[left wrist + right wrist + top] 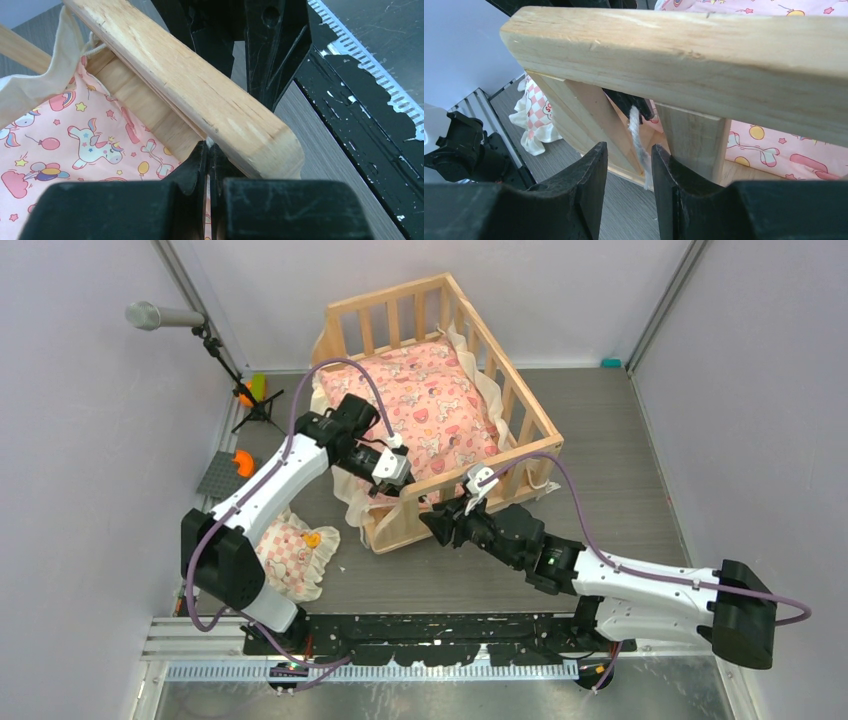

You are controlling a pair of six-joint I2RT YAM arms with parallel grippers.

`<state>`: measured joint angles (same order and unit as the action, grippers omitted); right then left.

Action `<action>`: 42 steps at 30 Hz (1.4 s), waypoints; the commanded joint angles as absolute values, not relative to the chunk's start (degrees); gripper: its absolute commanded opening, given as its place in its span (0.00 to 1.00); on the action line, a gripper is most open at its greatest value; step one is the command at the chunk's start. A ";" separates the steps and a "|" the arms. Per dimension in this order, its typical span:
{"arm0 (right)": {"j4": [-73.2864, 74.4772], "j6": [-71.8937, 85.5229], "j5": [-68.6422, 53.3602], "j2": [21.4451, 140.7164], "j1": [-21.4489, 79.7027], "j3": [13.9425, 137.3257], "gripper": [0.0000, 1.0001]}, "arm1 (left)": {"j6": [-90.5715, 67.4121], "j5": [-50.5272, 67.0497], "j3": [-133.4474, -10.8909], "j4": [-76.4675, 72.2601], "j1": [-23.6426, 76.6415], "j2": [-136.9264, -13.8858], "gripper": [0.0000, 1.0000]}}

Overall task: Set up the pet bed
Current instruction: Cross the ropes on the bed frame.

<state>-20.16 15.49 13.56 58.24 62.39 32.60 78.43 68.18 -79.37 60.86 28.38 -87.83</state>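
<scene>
The pet bed (pixel 532 418), a pale wooden crib with slatted sides, stands at the table's middle back with a pink printed cushion (pixel 430 405) inside. My left gripper (pixel 397 482) reaches under the near rail (pixel 200 85) from inside, at the bed's near left corner. It is shut, with a bit of white cord pinched at its tips (pixel 209 149). In the right wrist view that cord (pixel 636 135) hangs down behind the rail (pixel 699 45) between two slats. My right gripper (pixel 430 517) is outside the near side, open, its jaws (pixel 629 150) standing either side of the cord's lower end without touching it.
A small checked frilled pillow (pixel 290 555) lies on the table left of the bed, near the left arm's base. A microphone stand (pixel 160 315) and orange items (pixel 243 462) sit at the far left. Grey walls close in both sides.
</scene>
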 commanded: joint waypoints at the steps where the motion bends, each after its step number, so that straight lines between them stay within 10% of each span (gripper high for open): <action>1: -24.50 14.45 23.76 59.83 60.70 32.42 0.44 | 83.23 73.68 -81.65 71.88 30.58 -88.68 0.00; 20: -26.08 13.32 24.52 58.83 60.72 29.95 0.00 | 84.86 74.04 -82.62 74.64 30.56 -89.38 0.01; 24: -23.06 13.47 20.21 56.93 60.72 29.94 0.00 | 84.01 73.47 -82.38 73.89 30.59 -88.92 0.14; 29: -17.40 15.69 11.73 54.89 60.72 30.94 0.00 | 78.49 70.97 -81.00 69.44 30.53 -86.67 0.67; 42: -8.38 19.75 3.82 49.63 63.06 27.57 0.00 | 31.32 55.61 -58.22 14.95 30.41 -63.99 0.92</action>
<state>-10.35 18.46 6.11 52.07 62.06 28.80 47.88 57.34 -60.80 28.60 28.82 -69.65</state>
